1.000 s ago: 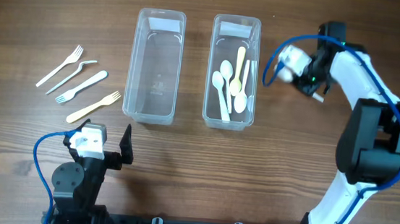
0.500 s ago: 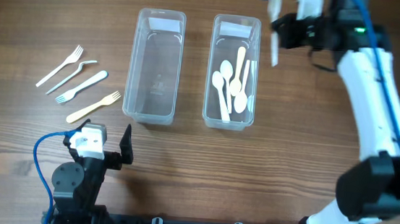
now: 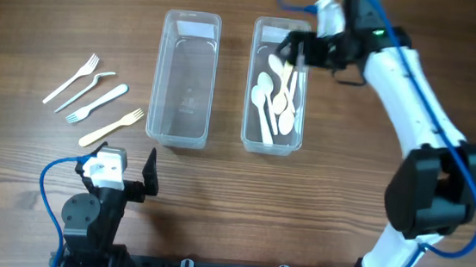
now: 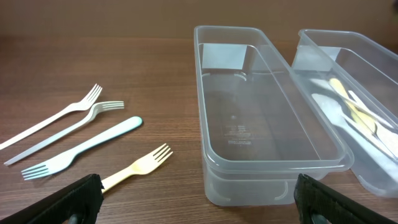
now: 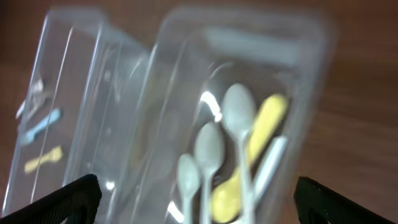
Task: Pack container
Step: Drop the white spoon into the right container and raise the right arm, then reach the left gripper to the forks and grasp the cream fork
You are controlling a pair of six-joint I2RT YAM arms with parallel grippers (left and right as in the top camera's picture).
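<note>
Two clear containers stand side by side. The left container [image 3: 157, 74] [image 4: 211, 155] is empty. The right container [image 3: 251, 83] [image 5: 311, 81] holds several white and yellow spoons [image 3: 274, 98] [image 5: 236, 118]. Several plastic forks [image 3: 102, 103] [image 4: 134, 167] lie on the table left of the containers. My right gripper [image 3: 295, 50] [image 5: 199, 199] hovers open over the far end of the spoon container, nothing between its fingers. My left gripper [image 3: 125, 160] [image 4: 200, 205] rests open near the front edge, facing the forks and the empty container.
The wooden table [image 3: 348, 160] carries nothing else. The right arm [image 3: 414, 97] reaches across the right side from its base at the front edge. A blue cable [image 3: 52, 186] loops beside the left arm's base.
The right arm has swung from the right of the containers up and leftward, over the far end of the spoon container, and its jaws now stand open. The left arm has not moved.
</note>
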